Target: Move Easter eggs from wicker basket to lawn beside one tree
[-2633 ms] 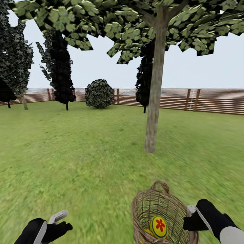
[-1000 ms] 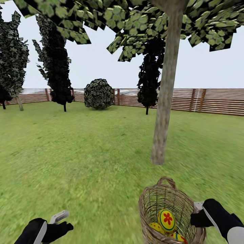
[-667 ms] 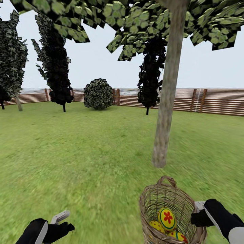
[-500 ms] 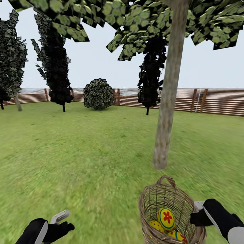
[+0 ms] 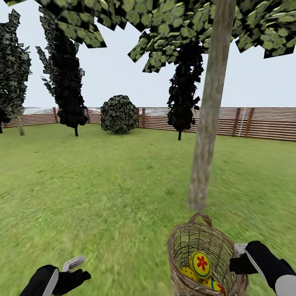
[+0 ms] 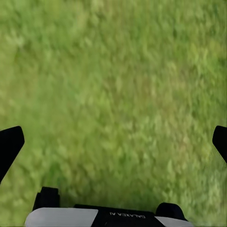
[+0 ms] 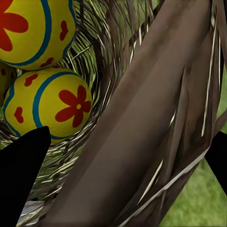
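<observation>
right claw [image 5: 238,258] clamped on wicker basket [image 5: 205,246] rim | easter eggs [image 5: 201,265] inside | left claw [image 6: 113,142] apart over lawn [image 5: 102,185] | tree [image 5: 205,144] just beyond basket

Head camera overlooks lawn [image 5: 102,185]; right wrist camera hugs basket [image 7: 142,142].

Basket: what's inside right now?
The basket holds three Easter eggs: one on top showing a red flower, two lower, half hidden by the weave and the top egg. The basket floor under them is covered. The right gripper clamps the rim.
</observation>
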You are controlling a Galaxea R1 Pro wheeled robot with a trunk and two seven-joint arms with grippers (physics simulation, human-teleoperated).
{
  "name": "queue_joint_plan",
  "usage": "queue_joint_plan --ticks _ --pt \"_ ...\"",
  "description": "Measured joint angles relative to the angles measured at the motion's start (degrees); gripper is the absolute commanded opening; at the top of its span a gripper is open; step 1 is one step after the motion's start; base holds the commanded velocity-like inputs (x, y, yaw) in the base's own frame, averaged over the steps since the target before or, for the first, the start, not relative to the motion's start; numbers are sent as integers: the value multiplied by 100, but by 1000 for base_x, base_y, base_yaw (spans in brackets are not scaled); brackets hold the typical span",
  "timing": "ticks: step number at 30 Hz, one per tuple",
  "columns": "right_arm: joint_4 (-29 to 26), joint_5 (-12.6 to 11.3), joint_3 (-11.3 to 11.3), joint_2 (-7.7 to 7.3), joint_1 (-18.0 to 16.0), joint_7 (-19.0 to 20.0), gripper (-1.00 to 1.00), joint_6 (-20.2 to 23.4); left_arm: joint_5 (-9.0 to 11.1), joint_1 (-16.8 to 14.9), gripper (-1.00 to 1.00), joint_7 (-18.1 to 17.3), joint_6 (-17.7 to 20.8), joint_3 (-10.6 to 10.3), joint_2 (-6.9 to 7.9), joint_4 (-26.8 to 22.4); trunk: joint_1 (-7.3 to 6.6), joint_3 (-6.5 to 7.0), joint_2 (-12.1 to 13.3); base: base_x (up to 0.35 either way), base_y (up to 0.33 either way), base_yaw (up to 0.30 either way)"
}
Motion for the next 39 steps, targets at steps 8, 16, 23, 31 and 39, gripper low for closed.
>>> queue_joint_plan --ticks 8,16,23,31,39 --pt "-3 22 2 -3 0 -1 -100 7 0 0 100 0 -1 0 0 1 0 0 0 334 6 0" --pt "-2 28 2 -3 0 -2 -100 7 0 0 100 0 -1 0 2 -9 0 0 0 335 51 0" --pt "-3 29 2 -3 0 -1 -100 16 0 0 100 0 -9 0 0 -8 0 0 0 336 0 0" --pt "-3 21 -3 -3 0 -1 -100 18 4 0 100 0 -2 0 0 -13 3 0 0 229 0 0" --pt "-3 27 1 -3 0 -1 -100 16 24 0 100 -1 16 9 0 -26 113 -89 -199 1 0 0"
